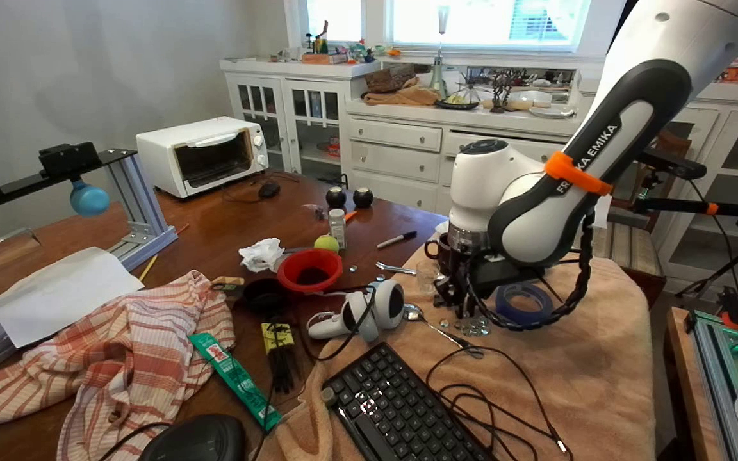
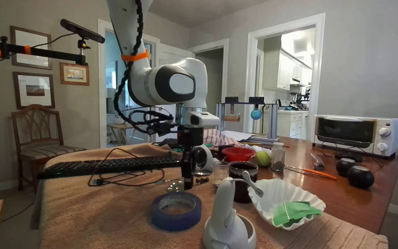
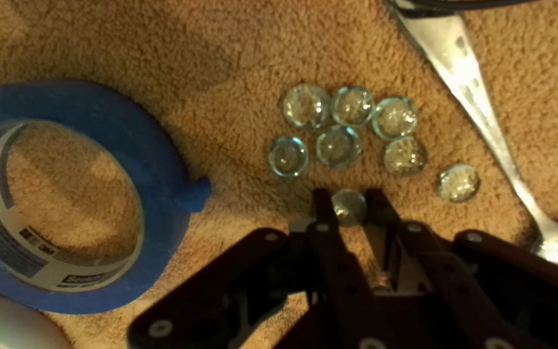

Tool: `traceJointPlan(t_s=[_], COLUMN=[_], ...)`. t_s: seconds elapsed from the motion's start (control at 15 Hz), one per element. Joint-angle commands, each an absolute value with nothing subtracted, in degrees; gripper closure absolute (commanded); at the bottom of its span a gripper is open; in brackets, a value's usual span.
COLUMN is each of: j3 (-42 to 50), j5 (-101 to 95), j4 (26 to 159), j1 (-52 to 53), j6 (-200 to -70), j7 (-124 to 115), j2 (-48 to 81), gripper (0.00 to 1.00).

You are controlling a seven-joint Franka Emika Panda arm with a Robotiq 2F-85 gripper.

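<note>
My gripper (image 3: 349, 196) points down at the peach towel, its two dark fingertips shut on a clear glass bead (image 3: 349, 213). The bead fills the gap between the tips; I cannot tell whether it rests on the towel. Several more glass beads (image 3: 339, 146) lie in a cluster just beyond the tips, with a single bead (image 3: 458, 183) to the right. A blue tape roll (image 3: 160, 155) lies flat to the left. A metal spoon (image 3: 477, 104) lies to the right. In both exterior views the gripper (image 1: 455, 307) (image 2: 187, 183) is low beside the beads (image 2: 175, 186).
A dark mug (image 2: 243, 183), a clear glass (image 2: 221, 169), and a white fluted bowl (image 2: 268, 192) holding a green packet stand near the gripper. A white controller (image 2: 228, 228) lies by the tape. A black keyboard (image 1: 401, 410) and loose cables lie on the towel.
</note>
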State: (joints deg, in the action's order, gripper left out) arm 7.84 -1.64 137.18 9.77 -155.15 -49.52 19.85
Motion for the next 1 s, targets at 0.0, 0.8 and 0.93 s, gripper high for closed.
traceJointPlan(t_s=[0.0,0.8,0.93], j3=[8.45,10.34,11.4], j5=[-3.12,-13.42,-14.23], j4=[137.73,133.56,133.24], j1=[10.63,9.64,9.94], j6=[-153.47,-165.98,-166.88], j7=[-50.55,-45.58,-45.81], j2=[16.55,14.98,15.54], gripper=[0.95,0.95,0.95])
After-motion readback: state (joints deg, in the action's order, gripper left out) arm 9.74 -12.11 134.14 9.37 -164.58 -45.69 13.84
